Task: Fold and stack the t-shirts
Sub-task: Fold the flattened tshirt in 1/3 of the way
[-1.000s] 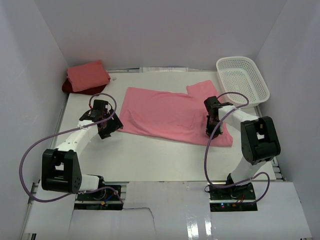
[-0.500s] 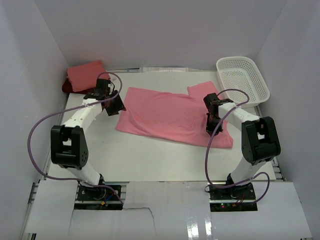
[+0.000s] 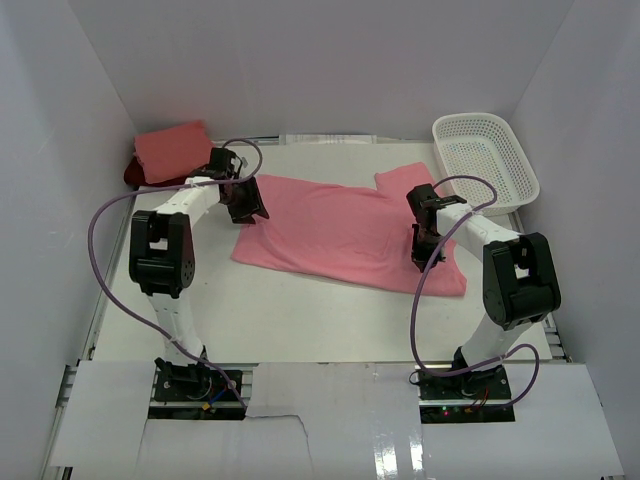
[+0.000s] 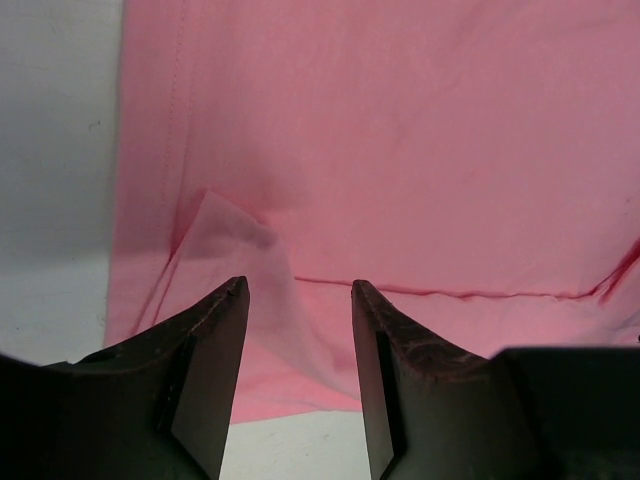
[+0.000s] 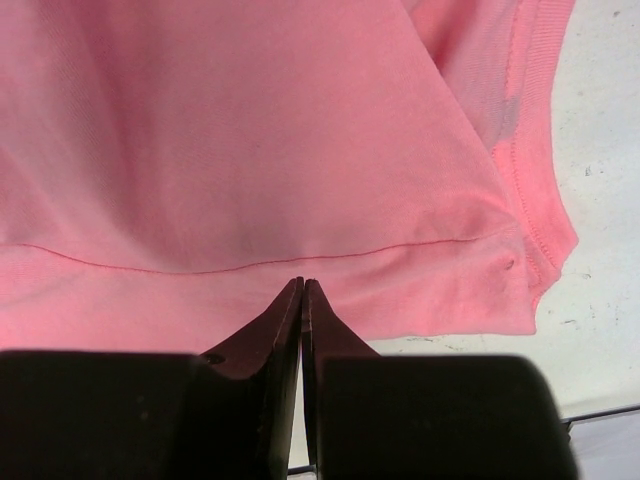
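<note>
Both wrist views, unlike overhead, reveal left pincer spread, right pincer pressed together, above rose-pink shirt.

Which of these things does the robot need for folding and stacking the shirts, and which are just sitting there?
For the job:
- rose pink t-shirt, spread out in the middle
- salmon pink t-shirt, folded, back left
- dark red t-shirt, under the salmon one

Just lying about:
- white mesh basket, back right, nothing in it
</note>
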Available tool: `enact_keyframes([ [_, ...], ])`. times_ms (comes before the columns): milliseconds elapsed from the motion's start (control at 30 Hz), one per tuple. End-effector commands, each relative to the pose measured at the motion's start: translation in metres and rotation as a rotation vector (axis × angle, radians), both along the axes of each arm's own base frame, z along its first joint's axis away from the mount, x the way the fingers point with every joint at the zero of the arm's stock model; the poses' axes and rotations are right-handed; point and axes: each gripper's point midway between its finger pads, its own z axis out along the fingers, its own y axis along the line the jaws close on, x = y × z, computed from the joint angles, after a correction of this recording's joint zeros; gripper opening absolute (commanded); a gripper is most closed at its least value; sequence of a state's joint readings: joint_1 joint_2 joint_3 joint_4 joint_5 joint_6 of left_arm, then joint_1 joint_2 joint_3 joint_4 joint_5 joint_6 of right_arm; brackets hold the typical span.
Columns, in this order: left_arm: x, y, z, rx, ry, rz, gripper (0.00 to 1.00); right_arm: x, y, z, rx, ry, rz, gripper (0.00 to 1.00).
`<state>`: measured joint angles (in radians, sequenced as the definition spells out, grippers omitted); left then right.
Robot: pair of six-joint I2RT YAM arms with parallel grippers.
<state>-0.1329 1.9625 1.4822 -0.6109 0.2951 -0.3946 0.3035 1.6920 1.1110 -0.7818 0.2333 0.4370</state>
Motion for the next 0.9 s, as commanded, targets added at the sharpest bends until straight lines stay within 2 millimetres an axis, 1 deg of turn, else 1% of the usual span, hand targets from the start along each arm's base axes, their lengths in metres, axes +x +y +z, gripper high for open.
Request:
enact_keyframes([
  [0, -0.004, 0.000, -0.002, 0.025, 0.020, -0.035, 0.56, 0.013, 0.005, 0.008, 0.009, -0.033, 0.011, 0.08],
  [33, -0.004, 0.002, -0.009, 0.037, 0.038, -0.034, 0.56, 0.013, 0.005, 0.008, 0.008, -0.034, 0.010, 0.08],
  [133, -0.006, 0.004, -0.019, 0.062, 0.062, -0.031, 0.55, 0.012, 0.004, 0.006, 0.009, -0.030, 0.012, 0.08],
  [267, -0.007, 0.008, -0.026, 0.087, 0.076, -0.023, 0.55, 0.011, 0.005, 0.004, 0.014, -0.026, 0.015, 0.08],
  [333, -0.007, 0.011, -0.031, 0.107, 0.090, -0.015, 0.53, 0.009, 0.004, 0.003, 0.013, -0.023, 0.015, 0.08],
  [367, -0.009, 0.013, -0.036, 0.116, 0.105, -0.015, 0.45, 0.010, 0.005, 0.004, 0.016, -0.026, 0.015, 0.08],
  [433, -0.010, 0.014, -0.040, 0.128, 0.116, -0.014, 0.24, 0.010, 0.005, 0.003, 0.015, -0.026, 0.013, 0.08],
  [467, -0.010, 0.017, -0.041, 0.143, 0.119, -0.006, 0.06, 0.010, 0.005, 0.003, 0.016, -0.027, 0.014, 0.08],
  [500, -0.011, 0.019, -0.041, 0.151, 0.125, 0.000, 0.02, 0.009, 0.005, 0.003, 0.016, -0.026, 0.014, 0.08],
  [567, -0.012, 0.023, -0.038, 0.170, 0.125, 0.018, 0.01, 0.008, 0.005, 0.001, 0.014, -0.020, 0.017, 0.08],
  [633, -0.017, 0.027, -0.029, 0.183, 0.112, 0.031, 0.01, 0.007, 0.004, 0.000, 0.012, -0.018, 0.016, 0.08],
  [667, -0.020, 0.032, -0.028, 0.206, 0.108, 0.044, 0.01, 0.004, 0.003, -0.003, 0.012, -0.010, 0.014, 0.08],
  [700, -0.028, 0.036, -0.024, 0.220, 0.106, 0.054, 0.04, 0.003, 0.004, -0.003, 0.016, -0.008, 0.016, 0.08],
  [800, -0.042, 0.044, -0.026, 0.256, 0.123, 0.066, 0.13, -0.007, 0.004, -0.011, 0.026, 0.019, 0.015, 0.08],
  [833, -0.053, 0.047, -0.031, 0.265, 0.145, 0.065, 0.13, -0.008, 0.005, -0.012, 0.032, 0.020, 0.015, 0.08],
  [867, -0.059, 0.049, -0.035, 0.276, 0.157, 0.066, 0.14, -0.015, 0.004, -0.016, 0.034, 0.038, 0.014, 0.08],
])
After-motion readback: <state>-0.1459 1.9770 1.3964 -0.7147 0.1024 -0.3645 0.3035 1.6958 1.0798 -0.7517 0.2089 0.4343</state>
